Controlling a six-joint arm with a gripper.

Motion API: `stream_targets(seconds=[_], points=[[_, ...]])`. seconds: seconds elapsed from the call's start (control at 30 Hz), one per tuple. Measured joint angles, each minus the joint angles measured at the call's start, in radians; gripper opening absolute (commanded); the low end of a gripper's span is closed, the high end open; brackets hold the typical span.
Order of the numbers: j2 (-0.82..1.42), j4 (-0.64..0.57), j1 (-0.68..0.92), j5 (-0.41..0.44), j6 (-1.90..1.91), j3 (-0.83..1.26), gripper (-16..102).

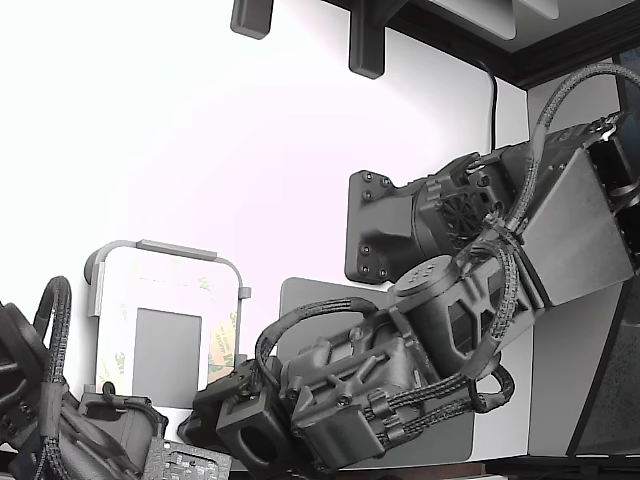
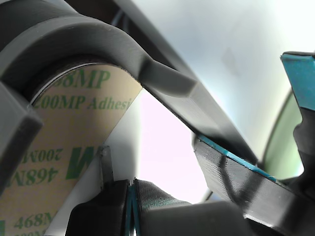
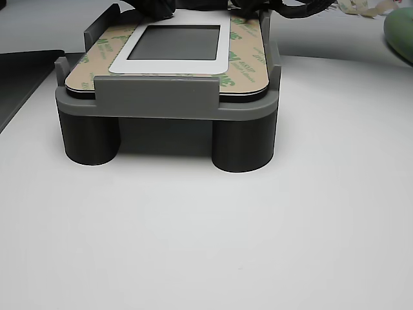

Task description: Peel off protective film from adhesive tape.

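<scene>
The protective film (image 2: 74, 137) is a tan liner with green print, lying flat on the panel under the curved rim of the grey fixture (image 2: 98, 44). It covers the adhesive tape, whose own surface is hidden. In the exterior view the film (image 1: 226, 340) runs along the panel's right side, and my gripper (image 1: 205, 425) is low at the panel's near end. In the wrist view my gripper (image 2: 131, 206) shows two dark fingers pressed together on a thin teal line right beside the film's edge. Whether film lies between them is hidden. In the other view the film (image 3: 97, 51) lies left of the white frame (image 3: 174, 64).
A second arm (image 1: 50, 420) with black cables sits at the exterior view's lower left. Dark teal-edged parts (image 2: 231, 164) stand apart beside my fingers. A fainter green-printed strip (image 3: 248, 51) lies on the panel's other side. Loose pale strips (image 3: 368, 8) and a green object (image 3: 400, 32) lie behind.
</scene>
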Motion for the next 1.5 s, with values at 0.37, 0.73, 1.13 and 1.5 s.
stream_targets(seconds=[0.37, 0.73, 1.13, 1.5], points=[[-0.003, 0.031, 0.000, 0.000, 0.015, -0.017, -11], [-0.003, 0.051, 0.000, 0.002, 0.017, -0.032, -11], [-0.015, 0.048, 0.002, 0.002, -0.018, -0.048, -11], [-0.018, 0.043, 0.002, 0.000, -0.025, -0.043, -11]])
